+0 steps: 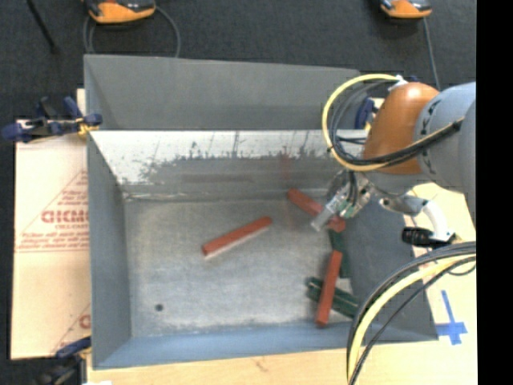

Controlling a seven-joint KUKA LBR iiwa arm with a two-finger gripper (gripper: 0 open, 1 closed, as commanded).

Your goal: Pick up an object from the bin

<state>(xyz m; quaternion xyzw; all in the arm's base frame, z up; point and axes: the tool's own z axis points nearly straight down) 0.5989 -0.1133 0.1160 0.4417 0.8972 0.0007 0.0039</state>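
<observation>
The robot's hand (335,213) hangs low at the right rear of the grey metal bin (104,239), over a short red-brown bar (303,202). Whether it is open or closed cannot be told. Just in front, a red stick (327,289) crosses a dark green stick (345,301). A long red stick (236,237) lies mid-bin.

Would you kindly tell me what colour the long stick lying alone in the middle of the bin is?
The stick is reddish-orange, seen best in the camera view.

On the floor of my grey metal bin (160,279) I see a red-orange stick (236,237) lying mid-floor, a shorter red stick (301,200) towards the back right, and at front right another red stick (327,289) crossing a dark green stick (346,302).
</observation>
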